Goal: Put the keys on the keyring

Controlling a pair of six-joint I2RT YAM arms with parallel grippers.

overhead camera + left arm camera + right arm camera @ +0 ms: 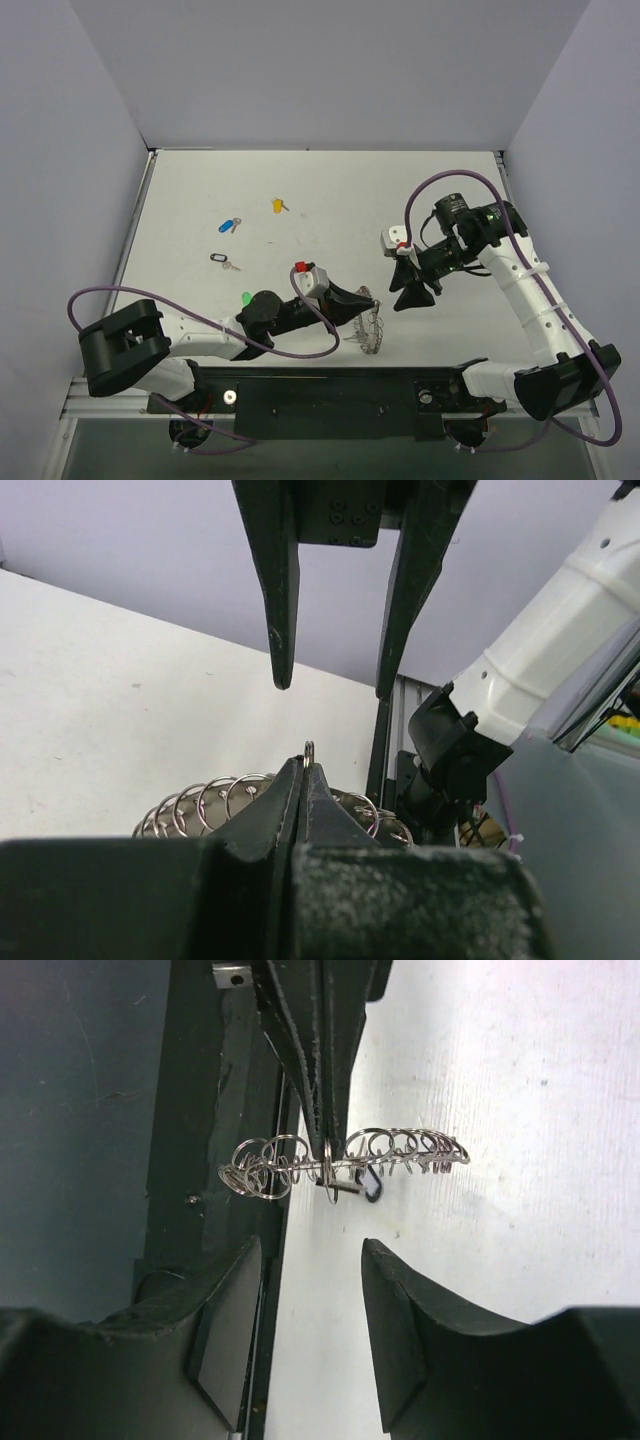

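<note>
Lacy silver keyring, perhaps carrying one dark key, pinched by left gripper; right gripper apart.

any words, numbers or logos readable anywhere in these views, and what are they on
No text can be read in any view.
blue key, yellow key, black key, green key: plain coloured caps, too small to show any marking.
keyring: bare coiled wire, with no tag or stamp visible.
</note>
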